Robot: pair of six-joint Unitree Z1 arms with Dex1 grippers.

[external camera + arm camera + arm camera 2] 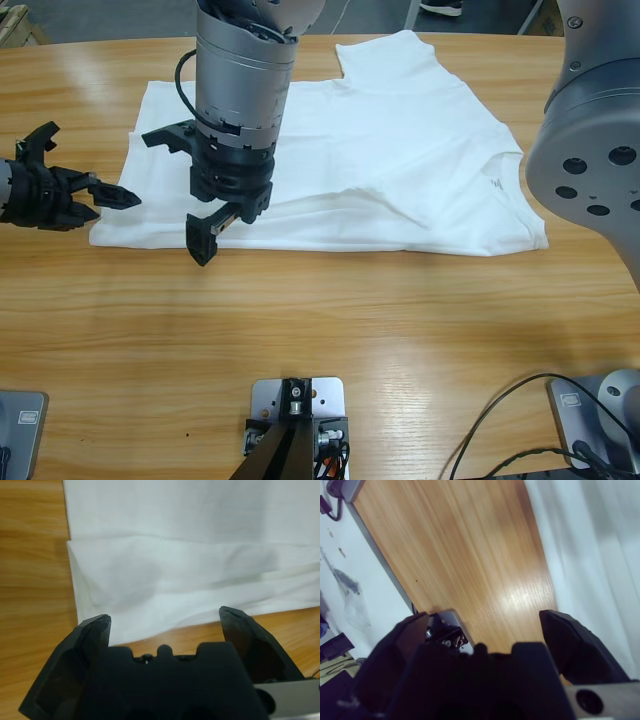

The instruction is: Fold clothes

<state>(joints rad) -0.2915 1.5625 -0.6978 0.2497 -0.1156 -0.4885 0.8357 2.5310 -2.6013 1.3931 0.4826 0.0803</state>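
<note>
Over the near hem of the T-shirt the right gripper [482,615] hangs down from the far side with its jaws spread and nothing between them; it points along the bare wood with the cloth off to one side, waiting rather than working, I'd say. At the left edge of the table the left gripper [165,614] lies low beside the T-shirt [400,130], jaws also spread and empty; its wrist view looks straight onto the shirt's near left corner, so I take it that it is lining up to pinch that corner for a fold. The shirt lies flat on the far half of the table, a sleeve sticking out towards the far edge and the small dark lettering at its right end; a band along the near side seems already doubled over, with a soft ridge running across the middle. Further right a big silver elbow [590,170] hangs over the shirt's right end and hides part of it; black cables [500,440] trail at the near right corner, well apart from the cloth.
</note>
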